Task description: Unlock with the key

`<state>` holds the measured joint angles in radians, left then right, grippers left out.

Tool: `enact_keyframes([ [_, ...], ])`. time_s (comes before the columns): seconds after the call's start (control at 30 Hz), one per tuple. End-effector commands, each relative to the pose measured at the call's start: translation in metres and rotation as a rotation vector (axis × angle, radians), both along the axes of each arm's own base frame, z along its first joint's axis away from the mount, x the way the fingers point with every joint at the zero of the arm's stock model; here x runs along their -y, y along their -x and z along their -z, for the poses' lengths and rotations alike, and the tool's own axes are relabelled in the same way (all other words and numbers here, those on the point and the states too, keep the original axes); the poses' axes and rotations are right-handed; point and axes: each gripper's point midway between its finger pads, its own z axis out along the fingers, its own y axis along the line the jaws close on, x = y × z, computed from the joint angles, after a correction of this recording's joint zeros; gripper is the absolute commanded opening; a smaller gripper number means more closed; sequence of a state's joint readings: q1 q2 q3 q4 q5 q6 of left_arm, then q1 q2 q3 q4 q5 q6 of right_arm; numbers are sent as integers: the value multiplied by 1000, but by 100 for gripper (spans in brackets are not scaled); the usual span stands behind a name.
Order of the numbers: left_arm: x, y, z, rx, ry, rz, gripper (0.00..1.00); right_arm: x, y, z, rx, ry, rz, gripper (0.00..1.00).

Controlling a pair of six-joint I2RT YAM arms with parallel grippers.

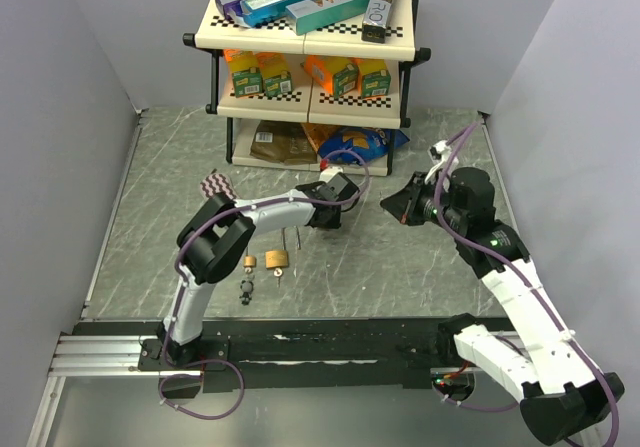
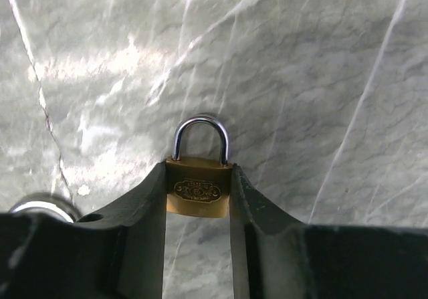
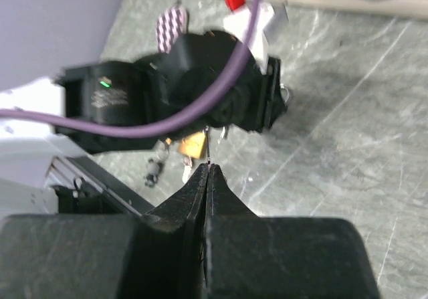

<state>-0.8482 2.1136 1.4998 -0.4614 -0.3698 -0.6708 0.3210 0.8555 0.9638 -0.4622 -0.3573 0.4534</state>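
Note:
A brass padlock (image 2: pixel 198 192) with a silver shackle (image 2: pixel 200 133) sits between my left gripper's (image 2: pixel 198 172) black fingers, and both fingers press on its sides. In the top view the left gripper (image 1: pixel 335 202) is near the table's middle and the held padlock is hidden under it. My right gripper (image 1: pixel 392 205) faces it from the right, a short gap away. The right gripper (image 3: pixel 208 168) is shut, and a thin metal blade, the key (image 3: pixel 209 150) seen edge-on, sticks out of its tips toward the left gripper.
Another brass padlock (image 1: pixel 277 259), a smaller brass one (image 1: pixel 250 262) and a small dark part (image 1: pixel 246 289) lie on the table left of the grippers. A three-tier shelf (image 1: pixel 300 42) with boxes and bags stands at the back. A checkered pouch (image 1: pixel 217 182) lies left.

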Motion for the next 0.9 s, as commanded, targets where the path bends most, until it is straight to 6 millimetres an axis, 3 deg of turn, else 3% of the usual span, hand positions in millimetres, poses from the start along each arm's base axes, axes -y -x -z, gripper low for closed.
enact_keyframes([
  [0.0,-46,69,49,-301,-86,-44,1,-12,6,12,27,-5,-91,0],
  [0.2,-12,60,-32,-260,264,-132,1,-31,12,33,19,13,-185,0],
  [0.23,-11,63,-38,-272,302,-143,1,-38,15,40,1,16,-214,0],
  [0.3,1,62,-68,-268,449,-167,1,-50,20,46,-10,-7,-273,0],
  [0.47,6,70,-115,-253,652,-227,1,-70,25,73,-131,-5,-327,0],
  [0.67,5,74,-147,-225,771,-267,1,-85,27,94,-233,2,-365,0],
  [0.87,2,76,-156,-212,808,-287,1,-95,25,106,-293,-1,-380,0],
])
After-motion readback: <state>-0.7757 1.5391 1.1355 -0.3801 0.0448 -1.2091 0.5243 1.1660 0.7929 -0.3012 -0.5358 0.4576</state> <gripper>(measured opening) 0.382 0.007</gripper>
